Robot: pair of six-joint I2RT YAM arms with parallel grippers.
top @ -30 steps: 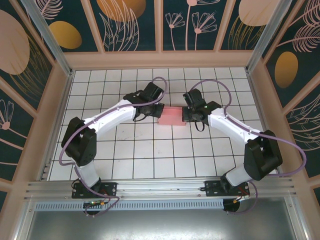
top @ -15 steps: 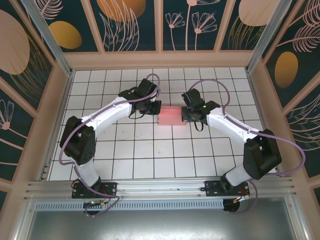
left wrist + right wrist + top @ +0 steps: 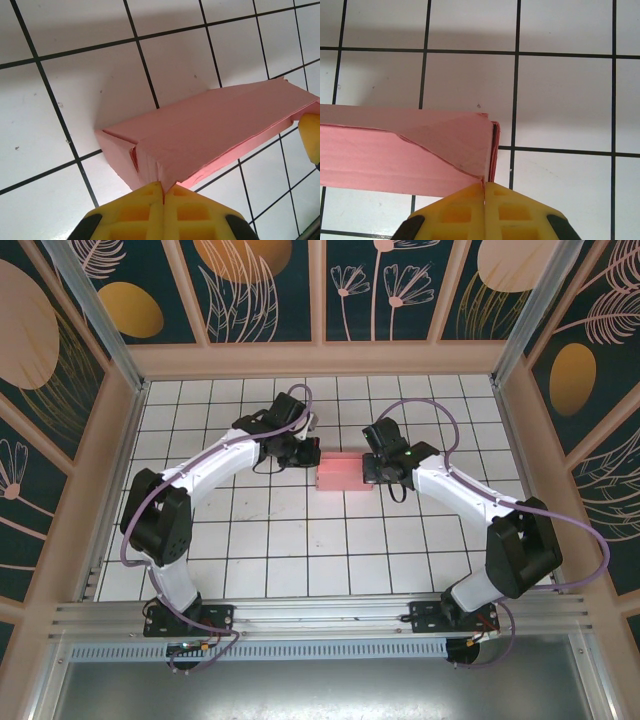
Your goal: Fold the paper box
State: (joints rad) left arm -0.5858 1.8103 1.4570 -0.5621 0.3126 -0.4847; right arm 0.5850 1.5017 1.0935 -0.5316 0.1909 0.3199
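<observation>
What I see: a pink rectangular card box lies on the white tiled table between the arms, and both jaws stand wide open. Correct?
Not open: both jaws are shut, their tips at the ends of the pink rectangular card box, as the two wrist views show. Nor does the box lie on the table: the two grippers hold it up above the tiles.

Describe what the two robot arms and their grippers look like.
Both arms have white link shells with bulky black joints: left arm, right arm. A purple cable loops along each. The left gripper and right gripper have yellow fingertips with moulded square recesses.
</observation>
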